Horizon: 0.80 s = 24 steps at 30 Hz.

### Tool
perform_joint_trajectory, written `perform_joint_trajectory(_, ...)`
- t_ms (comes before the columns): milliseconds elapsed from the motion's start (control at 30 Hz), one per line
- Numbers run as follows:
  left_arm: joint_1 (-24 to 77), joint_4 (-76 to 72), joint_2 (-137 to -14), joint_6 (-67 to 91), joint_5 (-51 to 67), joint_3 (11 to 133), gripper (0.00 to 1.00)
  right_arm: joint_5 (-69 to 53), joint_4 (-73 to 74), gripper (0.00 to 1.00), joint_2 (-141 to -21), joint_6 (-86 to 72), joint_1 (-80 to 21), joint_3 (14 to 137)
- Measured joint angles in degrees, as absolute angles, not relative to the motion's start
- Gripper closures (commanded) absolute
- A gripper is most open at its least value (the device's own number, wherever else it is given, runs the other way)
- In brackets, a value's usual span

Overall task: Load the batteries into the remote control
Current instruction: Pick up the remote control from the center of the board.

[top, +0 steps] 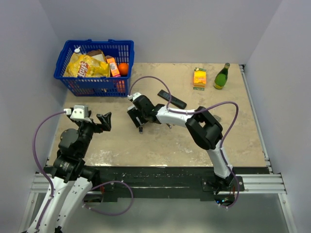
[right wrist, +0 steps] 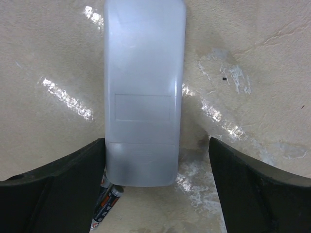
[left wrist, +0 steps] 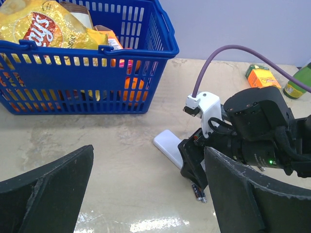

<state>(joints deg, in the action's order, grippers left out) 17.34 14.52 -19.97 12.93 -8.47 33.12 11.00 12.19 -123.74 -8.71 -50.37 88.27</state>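
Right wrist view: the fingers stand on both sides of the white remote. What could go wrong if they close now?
1. The batteries lie at the near end of the remote, right beside one finger of the right gripper; closing may push or roll them away.
2. The remote sits nearer that finger than the other, so the squeeze could slide or twist it.

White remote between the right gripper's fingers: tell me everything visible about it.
The white remote looks like smooth plastic: a long rounded slab lying flat on the table, buttonless side up. A shallow rectangular panel and a cross seam mark it; nothing stands open. The open right gripper straddles one end, contact unclear. The batteries lie beside that end's corner.
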Motion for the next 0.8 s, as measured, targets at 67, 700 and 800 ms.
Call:
perform_joint_trajectory(67,17.3,14.5,-20.0,12.9,-8.5,33.1,0.00,11.1,12.4,0.21,-123.7,-8.6,-50.4,88.5)
perform_joint_trajectory(700,17.3,14.5,-23.5,15.8,-7.8,33.3,0.00,11.4,9.2,0.84,-120.2,-5.5,-50.5,84.4)
perform_joint_trajectory(800,17.3,14.3,-24.5,19.2,-6.7,33.4,0.00,11.4,7.9,0.85,-113.8,-5.3,-50.5,80.0)
